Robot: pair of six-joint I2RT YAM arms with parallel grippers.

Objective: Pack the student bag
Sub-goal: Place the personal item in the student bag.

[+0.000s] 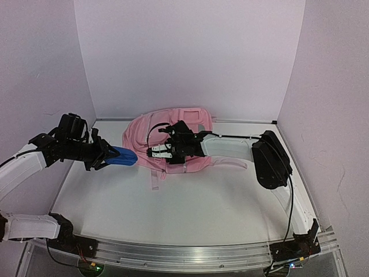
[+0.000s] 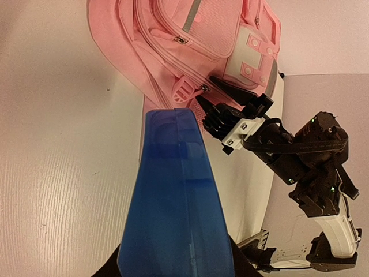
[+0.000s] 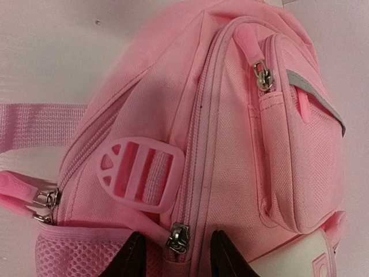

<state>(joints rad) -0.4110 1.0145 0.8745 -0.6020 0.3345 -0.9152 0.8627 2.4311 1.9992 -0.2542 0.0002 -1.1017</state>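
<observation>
**Top view.** The bag [image 1: 190, 118] lies flat on the far middle of the table [image 1: 190, 202]. It is pink, with its straps trailing toward me. My left hand [image 1: 109, 156] is out to the left of it, closed on a blue case [image 1: 124, 157] (translucent plastic, broad and flat). The case juts from the fingers toward the bag's left edge and sits clear of the tabletop. My right hand [image 1: 153, 153] reaches in from the right and is over the near left part of the bag.

**Left wrist view.** The blue case [image 2: 179, 196] fills the lower middle, running up out of my own fingers at the bottom edge. Its far end is just short of the bag [image 2: 173, 34]. My right hand [image 2: 206, 89] has its black fingertips down at a zip pull [image 2: 203, 88] on the bag's side.

**Right wrist view.** Close on the bag [image 3: 230, 144]. My right fingers [image 3: 130, 259] show at the bottom edge, partly open. They stand either side of the metal zip pull [image 3: 177, 238], and a little pink fabric shows on each side (so no grip on it that I can see). Just above is a pink buckle [image 3: 141, 176]. A strap [image 3: 34, 124] runs off to the left. A corner of a white patch [image 3: 305, 257] shows at lower right.
</observation>
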